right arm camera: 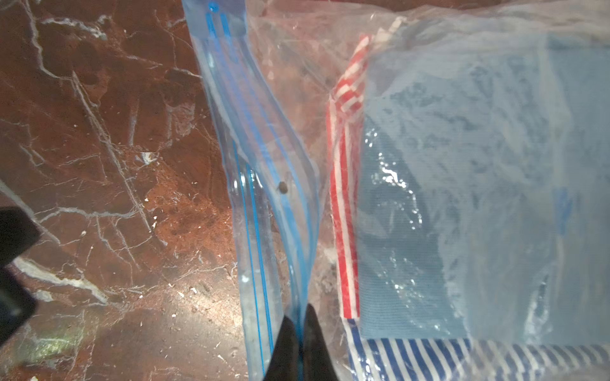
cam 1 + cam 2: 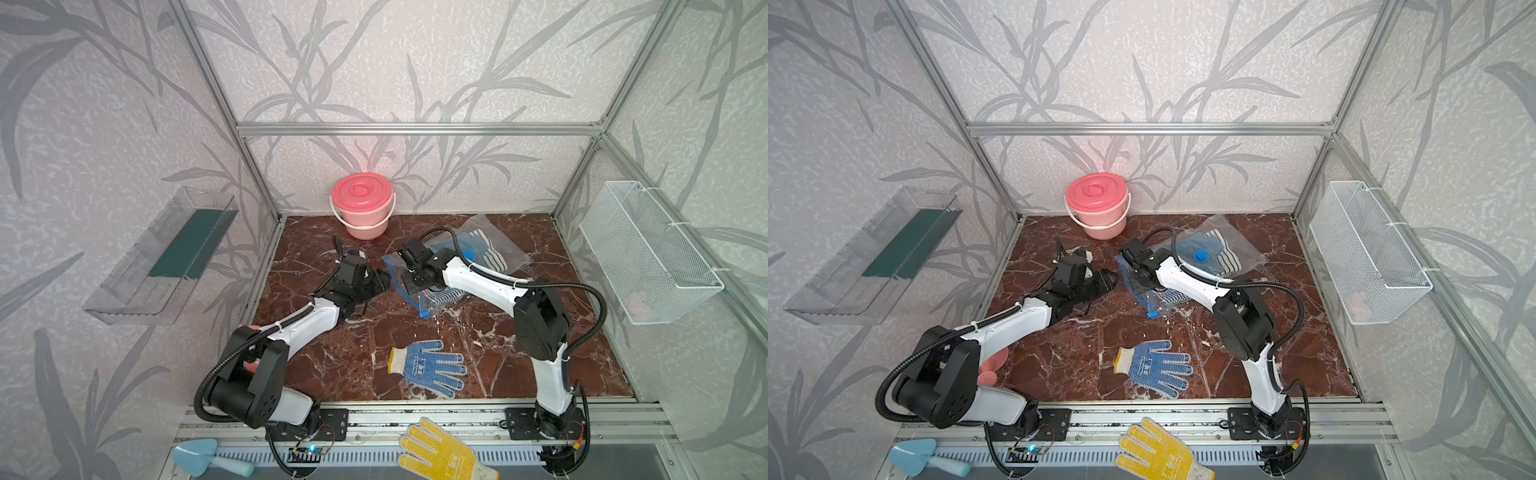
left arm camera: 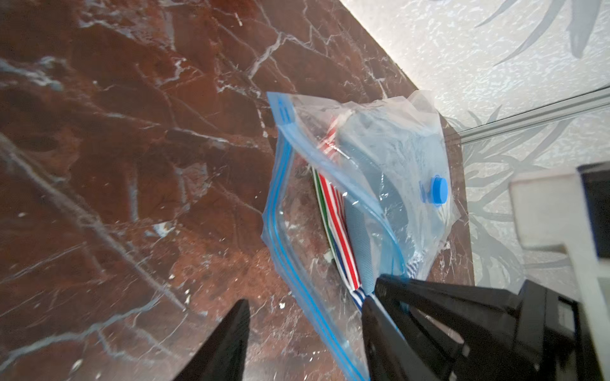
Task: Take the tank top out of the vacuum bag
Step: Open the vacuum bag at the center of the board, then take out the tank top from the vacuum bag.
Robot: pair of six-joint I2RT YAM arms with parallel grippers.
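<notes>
Tank top [image 2: 494, 255] lies inside the vacuum bag [image 2: 515, 253], right of centre in both top views. Left wrist view, bottom: my left gripper [image 3: 303, 306] straddles the bag's lip, jaws apart, holding nothing. Right wrist view, bottom: my right gripper [image 1: 298, 316] pinches its blue edge; I judge the pulling-out remains.

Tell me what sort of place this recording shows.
Probably a robot test cell: aluminium frame with wallpapered panels, left arm and right arm bolted to a rail, marble-look tabletop with a pink bucket.

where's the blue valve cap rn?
In both top views the valve cap sits atop the vacuum bag at the table's back, right of the pink bucket, just behind the right arm.
</notes>
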